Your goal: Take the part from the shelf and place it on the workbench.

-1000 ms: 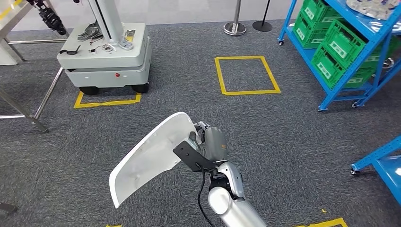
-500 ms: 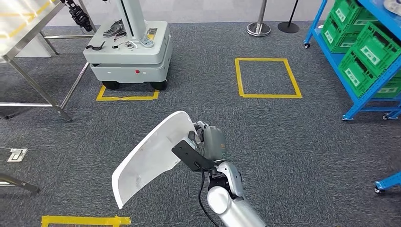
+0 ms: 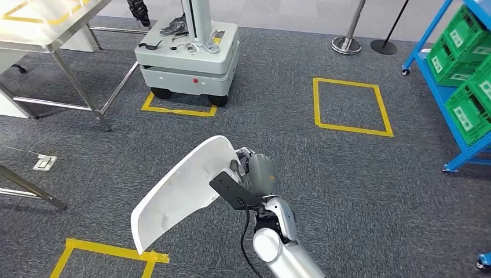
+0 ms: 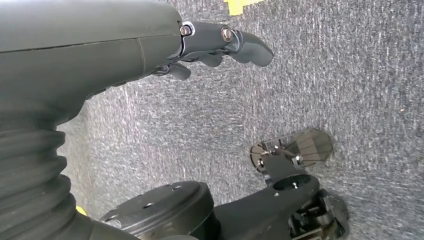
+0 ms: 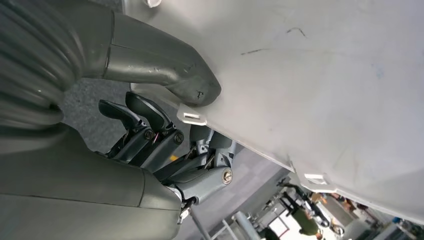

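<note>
My right hand (image 3: 253,172) grips the part (image 3: 179,191), a large white curved panel, by its near edge and holds it tilted above the carpet in the middle of the head view. Seen from the right wrist, the thumb (image 5: 170,75) presses on the panel's pale face (image 5: 325,90) and the dark fingers curl under its rim. The steel workbench (image 3: 55,26) stands at the far left. The blue shelf (image 3: 463,98) with green crates is at the right edge. My left hand (image 4: 150,45) hangs over the carpet with nothing in it, fingers loosely apart.
A grey wheeled base (image 3: 188,61) with a white column and loose tools stands ahead inside yellow floor tape. A yellow taped square (image 3: 350,107) marks the carpet to its right. Stanchion posts (image 3: 346,43) stand behind it. A floor socket (image 3: 44,163) lies at the left.
The camera has turned left: the shelf slid toward the right edge and the workbench came further into view. The panel stays held the same way in my right hand.
</note>
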### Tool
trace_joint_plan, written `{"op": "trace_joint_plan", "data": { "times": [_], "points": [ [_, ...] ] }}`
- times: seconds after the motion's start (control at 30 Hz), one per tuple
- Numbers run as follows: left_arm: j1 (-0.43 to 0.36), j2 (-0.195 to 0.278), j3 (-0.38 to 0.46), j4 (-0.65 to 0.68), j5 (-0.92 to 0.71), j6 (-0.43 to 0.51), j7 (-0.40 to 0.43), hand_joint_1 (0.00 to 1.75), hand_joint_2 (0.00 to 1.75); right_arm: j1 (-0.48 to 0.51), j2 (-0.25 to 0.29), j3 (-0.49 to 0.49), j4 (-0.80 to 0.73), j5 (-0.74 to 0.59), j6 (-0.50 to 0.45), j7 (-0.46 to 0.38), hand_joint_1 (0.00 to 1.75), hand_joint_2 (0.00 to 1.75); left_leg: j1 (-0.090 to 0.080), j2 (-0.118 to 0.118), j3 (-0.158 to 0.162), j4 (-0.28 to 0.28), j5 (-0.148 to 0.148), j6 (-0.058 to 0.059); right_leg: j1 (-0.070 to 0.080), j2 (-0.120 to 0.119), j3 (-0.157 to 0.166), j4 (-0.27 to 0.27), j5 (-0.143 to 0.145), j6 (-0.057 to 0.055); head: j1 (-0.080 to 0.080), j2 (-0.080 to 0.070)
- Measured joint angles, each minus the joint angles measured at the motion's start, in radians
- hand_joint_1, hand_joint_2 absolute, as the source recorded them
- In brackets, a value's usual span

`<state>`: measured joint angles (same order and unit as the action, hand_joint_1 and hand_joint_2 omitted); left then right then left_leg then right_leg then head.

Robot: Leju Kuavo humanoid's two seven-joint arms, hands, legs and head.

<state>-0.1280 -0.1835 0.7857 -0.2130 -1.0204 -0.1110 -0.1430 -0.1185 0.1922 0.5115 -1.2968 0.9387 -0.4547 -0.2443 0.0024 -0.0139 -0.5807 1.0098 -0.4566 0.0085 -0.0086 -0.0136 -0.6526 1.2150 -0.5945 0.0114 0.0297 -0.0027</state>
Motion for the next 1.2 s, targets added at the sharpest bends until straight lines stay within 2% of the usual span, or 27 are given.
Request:
{"op": "trace_joint_plan", "data": {
  "times": [0.03, 0.07, 0.1, 0.13, 0.17, 0.23, 0.27, 0.33, 0.37, 0.43, 0.5, 0.53, 0.57, 0.6, 0.63, 0.7, 0.77, 0.8, 0.87, 0.9, 0.93, 0.97, 1.03, 1.07, 1.1, 1.13, 1.2],
  "points": [
    [0.000, 0.000, 0.000, 0.000, 0.000, 0.000, 0.000, 0.00, 1.75, 0.002, -0.001, -0.001, 0.000, 0.002, 0.000, 0.003, 1.75, 1.75, 0.000, -0.010, -0.001, 0.001, 0.000, 0.001, 0.000, 0.005, -0.034, 0.064, -0.021, 0.002, 0.000, 0.000],
    [0.001, -0.001, 0.000, 0.000, -0.001, 0.000, 0.000, 0.00, 1.75, 0.004, -0.002, -0.002, 0.000, 0.004, 0.000, 0.005, 1.75, 1.75, 0.000, -0.020, -0.001, 0.002, 0.000, 0.001, 0.000, 0.007, -0.056, 0.102, -0.025, 0.003, 0.000, 0.000],
    [0.002, -0.001, 0.000, 0.000, -0.002, 0.000, 0.000, 0.00, 1.75, 0.006, -0.003, -0.003, -0.001, 0.005, 0.000, 0.007, 1.75, 1.75, 0.000, -0.031, -0.001, 0.004, 0.000, 0.001, 0.000, 0.008, -0.060, 0.099, -0.009, 0.003, 0.000, 0.000],
    [0.002, -0.001, 0.000, 0.000, -0.002, 0.000, 0.000, 0.00, 1.75, 0.007, -0.004, -0.003, -0.002, 0.006, 0.000, 0.008, 1.75, 1.75, 0.000, -0.042, -0.001, 0.006, -0.001, 0.000, -0.001, 0.011, -0.043, 0.056, 0.022, 0.001, 0.000, 0.000],
    [0.002, -0.002, 0.000, 0.000, -0.002, 0.000, 0.000, 0.00, 1.75, 0.008, -0.004, -0.003, -0.004, 0.007, 0.000, 0.008, 1.75, 1.75, 0.001, -0.052, -0.001, 0.009, -0.002, -0.002, -0.003, 0.022, -0.010, -0.015, 0.060, -0.001, 0.000, 0.000],
    [0.001, -0.003, -0.001, 0.000, -0.002, 0.000, 0.000, 0.00, 1.75, 0.009, -0.004, -0.003, -0.008, 0.010, 0.000, 0.008, 1.75, 1.75, -0.001, -0.071, -0.005, 0.016, -0.006, -0.011, -0.005, 0.050, 0.045, -0.136, 0.103, -0.006, 0.000, 0.000],
    [0.001, -0.003, -0.001, 0.000, -0.002, 0.000, 0.000, 0.00, 1.75, 0.009, -0.004, -0.003, -0.009, 0.010, 0.001, 0.008, 1.75, 1.75, -0.001, -0.077, -0.008, 0.017, -0.006, -0.017, -0.005, 0.059, 0.057, -0.164, 0.107, -0.009, -0.001, 0.000],
    [0.003, -0.003, -0.001, 0.000, -0.002, 0.000, -0.001, 0.00, 1.75, 0.009, -0.003, -0.003, -0.009, 0.011, 0.002, 0.008, 1.75, 1.75, 0.001, -0.088, -0.013, 0.013, -0.004, -0.032, -0.002, 0.053, 0.060, -0.172, 0.107, -0.021, -0.001, 0.000],
    [0.005, -0.002, -0.001, 0.000, -0.002, 0.000, -0.002, 0.00, 1.75, 0.009, -0.003, -0.003, -0.010, 0.012, 0.002, 0.008, 1.75, 1.75, 0.002, -0.085, -0.015, 0.013, -0.004, -0.038, -0.001, 0.046, 0.063, -0.176, 0.110, -0.028, -0.001, 0.000],
    [0.006, -0.001, -0.001, 0.000, -0.001, 0.000, -0.003, 0.00, 1.75, 0.009, -0.002, -0.004, -0.011, 0.013, 0.002, 0.007, 1.75, 1.75, 0.002, -0.051, -0.033, 0.048, -0.028, -0.047, -0.003, 0.029, 0.071, -0.188, 0.116, -0.042, -0.004, 0.000],
    [0.005, -0.001, -0.001, 0.000, -0.001, 0.000, -0.005, 0.00, 1.75, 0.010, -0.002, -0.004, -0.012, 0.013, 0.003, 0.007, 1.75, 1.75, 0.002, -0.009, -0.082, 0.154, -0.086, -0.053, -0.003, 0.009, 0.074, -0.192, 0.117, -0.049, -0.006, 0.000],
    [0.004, -0.001, -0.002, 0.000, -0.001, 0.000, -0.006, 0.00, 1.75, 0.011, -0.002, -0.004, -0.012, 0.013, 0.003, 0.007, 1.75, 1.75, 0.003, -0.002, -0.112, 0.216, -0.112, -0.056, -0.002, -0.002, 0.074, -0.191, 0.116, -0.051, -0.006, 0.000],
    [0.005, -0.001, -0.002, 0.000, 0.000, 0.000, -0.007, 0.00, 1.75, 0.013, -0.002, -0.004, -0.012, 0.013, 0.003, 0.007, 1.75, 1.75, 0.004, 0.001, -0.133, 0.259, -0.125, -0.059, -0.001, -0.012, 0.074, -0.191, 0.115, -0.052, -0.006, 0.000],
    [0.006, -0.001, -0.002, 0.000, 0.000, 0.000, -0.009, 0.00, 1.75, 0.013, -0.003, -0.004, -0.012, 0.013, 0.004, 0.007, 1.75, 1.75, 0.005, 0.003, -0.138, 0.270, -0.119, -0.060, 0.000, -0.022, 0.074, -0.190, 0.114, -0.052, -0.006, 0.000],
    [0.007, -0.001, -0.002, 0.000, 0.002, 0.000, -0.010, 0.00, 1.75, 0.014, -0.003, -0.005, -0.012, 0.013, 0.005, 0.007, 1.75, 1.75, 0.006, 0.007, -0.124, 0.242, -0.096, -0.061, 0.000, -0.032, 0.074, -0.189, 0.112, -0.051, -0.006, 0.000],
    [0.007, 0.000, -0.002, 0.000, 0.004, 0.000, -0.012, 0.00, 1.75, 0.013, -0.002, -0.005, -0.012, 0.013, 0.006, 0.007, 1.75, 1.75, 0.004, 0.034, -0.058, 0.114, -0.035, -0.056, 0.001, -0.047, 0.076, -0.184, 0.107, -0.046, -0.006, 0.000],
    [0.005, 0.000, -0.002, 0.000, 0.005, 0.000, -0.014, 0.00, 1.75, 0.012, -0.002, -0.005, -0.012, 0.013, 0.005, 0.008, 1.75, 1.75, -0.001, 0.059, -0.012, 0.025, -0.008, -0.044, 0.005, -0.059, 0.078, -0.181, 0.101, -0.036, -0.005, 0.000],
    [0.004, 0.000, -0.003, 0.000, 0.005, 0.000, -0.015, 0.00, 1.75, 0.011, -0.002, -0.005, -0.012, 0.014, 0.004, 0.009, 1.75, 1.75, -0.004, 0.060, -0.008, 0.014, -0.009, -0.036, 0.007, -0.065, 0.078, -0.181, 0.101, -0.031, -0.004, 0.000],
    [0.005, 0.000, -0.005, 0.000, 0.004, 0.000, -0.015, 0.00, 1.75, 0.011, -0.003, -0.005, -0.012, 0.014, 0.002, 0.010, 1.75, 1.75, -0.004, 0.042, -0.008, 0.012, -0.003, -0.024, 0.007, -0.077, 0.080, -0.183, 0.099, -0.019, -0.004, 0.000],
    [0.006, 0.000, -0.007, 0.000, 0.004, 0.000, -0.016, 0.00, 1.75, 0.011, -0.003, -0.005, -0.013, 0.014, 0.000, 0.010, 1.75, 1.75, -0.003, 0.034, -0.007, 0.009, -0.001, -0.018, 0.006, -0.074, 0.079, -0.177, 0.093, -0.014, -0.003, 0.000],
    [0.006, 0.000, -0.008, 0.000, 0.003, 0.000, -0.017, 0.00, 1.75, 0.011, -0.003, -0.006, -0.013, 0.014, -0.001, 0.010, 1.75, 1.75, 0.000, 0.026, -0.006, 0.007, 0.002, -0.012, 0.005, -0.062, 0.070, -0.156, 0.078, -0.008, -0.002, 0.000],
    [0.005, -0.001, -0.008, 0.000, 0.003, 0.000, -0.018, 0.00, 1.75, 0.012, -0.003, -0.006, -0.014, 0.014, -0.002, 0.009, 1.75, 1.75, 0.002, 0.019, -0.005, 0.005, 0.005, -0.007, 0.004, -0.044, 0.050, -0.113, 0.053, -0.004, -0.001, 0.000],
    [0.003, -0.001, -0.008, 0.000, 0.003, 0.000, -0.020, 0.00, 1.75, 0.014, -0.005, -0.006, -0.014, 0.014, -0.003, 0.008, 1.75, 1.75, 0.003, 0.002, -0.009, 0.006, 0.006, -0.002, 0.002, -0.007, -0.015, 0.020, -0.005, 0.000, 0.002, 0.000],
    [0.003, -0.001, -0.008, 0.000, 0.003, 0.000, -0.020, 0.00, 1.75, 0.016, -0.007, -0.006, -0.014, 0.014, -0.003, 0.008, 1.75, 1.75, 0.003, -0.008, -0.010, 0.007, 0.006, -0.001, 0.001, 0.001, -0.045, 0.074, -0.020, 0.001, 0.003, 0.000],
    [0.004, -0.001, -0.008, 0.000, 0.003, 0.000, -0.020, 0.00, 1.75, 0.017, -0.008, -0.006, -0.014, 0.014, -0.002, 0.008, 1.75, 1.75, 0.003, -0.018, -0.012, 0.009, 0.006, 0.000, 0.001, 0.005, -0.058, 0.095, -0.016, 0.001, 0.003, 0.000],
    [0.005, -0.001, -0.008, 0.000, 0.004, 0.000, -0.020, 0.00, 1.75, 0.016, -0.009, -0.006, -0.014, 0.014, -0.002, 0.008, 1.75, 1.75, 0.003, -0.029, -0.012, 0.011, 0.006, -0.001, 0.000, 0.007, -0.053, 0.078, 0.005, -0.001, 0.003, 0.000],
    [0.006, -0.001, -0.008, 0.000, 0.007, 0.000, -0.020, 0.00, 1.75, 0.014, -0.010, -0.006, -0.014, 0.013, -0.002, 0.004, 1.75, 1.75, 0.004, -0.050, -0.013, 0.016, 0.005, -0.004, -0.003, 0.028, 0.006, -0.049, 0.069, -0.005, 0.003, 0.000]
  ]
}}
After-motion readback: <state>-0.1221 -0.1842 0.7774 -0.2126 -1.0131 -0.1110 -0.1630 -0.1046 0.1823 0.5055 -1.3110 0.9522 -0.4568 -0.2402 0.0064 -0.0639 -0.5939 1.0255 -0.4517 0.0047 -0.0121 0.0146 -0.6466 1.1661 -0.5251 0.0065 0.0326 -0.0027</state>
